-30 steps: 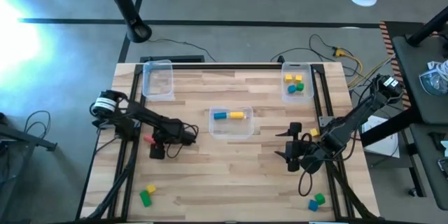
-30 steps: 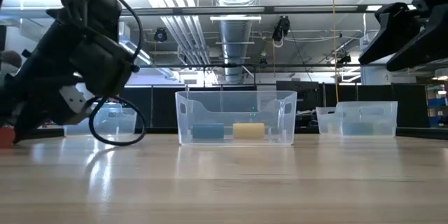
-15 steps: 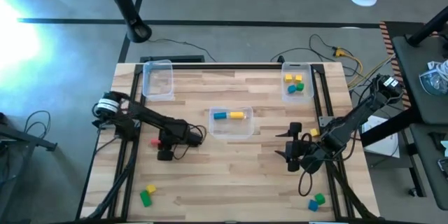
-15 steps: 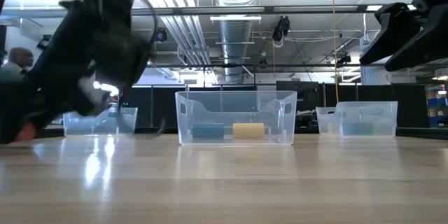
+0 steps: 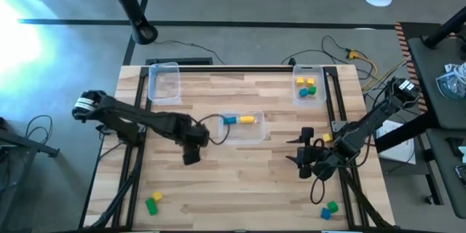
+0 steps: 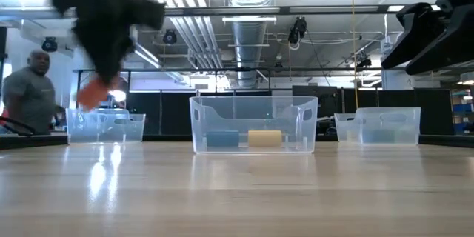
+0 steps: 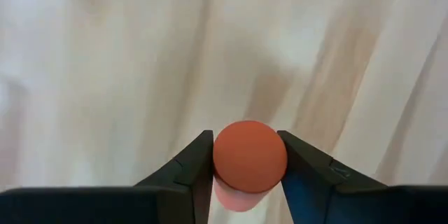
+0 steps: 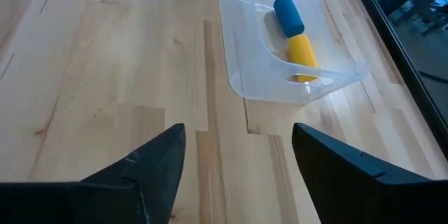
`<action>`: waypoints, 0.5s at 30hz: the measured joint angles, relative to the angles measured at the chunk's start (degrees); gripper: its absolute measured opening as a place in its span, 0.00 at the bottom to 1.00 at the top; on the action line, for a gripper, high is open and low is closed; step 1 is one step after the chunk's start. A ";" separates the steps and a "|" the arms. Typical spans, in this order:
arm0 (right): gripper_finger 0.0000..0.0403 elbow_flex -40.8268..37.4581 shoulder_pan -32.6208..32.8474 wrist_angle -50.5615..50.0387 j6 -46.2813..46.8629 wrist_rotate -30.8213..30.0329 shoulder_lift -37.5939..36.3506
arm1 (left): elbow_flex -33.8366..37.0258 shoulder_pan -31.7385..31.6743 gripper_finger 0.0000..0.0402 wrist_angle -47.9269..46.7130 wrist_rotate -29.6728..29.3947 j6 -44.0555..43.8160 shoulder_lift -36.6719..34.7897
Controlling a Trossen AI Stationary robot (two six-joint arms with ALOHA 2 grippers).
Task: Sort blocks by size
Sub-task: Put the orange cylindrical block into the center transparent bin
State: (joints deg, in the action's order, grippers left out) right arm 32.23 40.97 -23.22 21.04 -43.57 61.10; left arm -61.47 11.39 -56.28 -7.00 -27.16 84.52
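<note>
Your left gripper (image 7: 246, 175) pinches a round-ended red cylinder block (image 7: 249, 157), lifted at the middle bin's (image 5: 255, 135) nine o'clock.

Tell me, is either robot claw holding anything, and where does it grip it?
The left gripper clamps a red rounded block by its opposite sides. The right gripper is open, holding nothing.

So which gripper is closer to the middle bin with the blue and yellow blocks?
Left. The left gripper, holding a red block, sits just beside the middle bin; the right gripper waits farther off.
</note>
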 joint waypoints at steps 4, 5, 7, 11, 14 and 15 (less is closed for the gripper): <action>0.61 0.00 0.00 1.08 0.00 -0.01 0.00 | -3.38 -1.22 0.30 6.90 -6.31 -0.41 -1.47; 0.61 0.00 0.00 1.82 0.00 0.00 0.00 | -4.37 -1.83 0.30 7.31 -6.83 -0.33 -1.47; 0.60 0.00 0.00 2.09 -0.02 0.00 0.00 | -6.33 -3.26 0.30 7.01 -7.05 0.53 -0.92; 0.59 0.00 0.00 2.31 -0.01 -0.01 0.00 | -9.71 -6.09 0.30 8.98 -7.11 5.25 1.06; 0.59 0.00 0.00 2.44 -0.02 0.00 0.00 | -11.57 -8.56 0.30 15.13 -7.32 10.11 3.10; 0.59 0.00 0.00 2.38 -0.04 0.00 0.00 | -12.07 -9.59 0.30 17.47 -7.37 11.50 4.17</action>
State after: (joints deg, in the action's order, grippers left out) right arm 32.23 40.97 -20.84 20.99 -43.57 61.10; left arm -73.54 1.80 -38.81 -14.37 -15.66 88.68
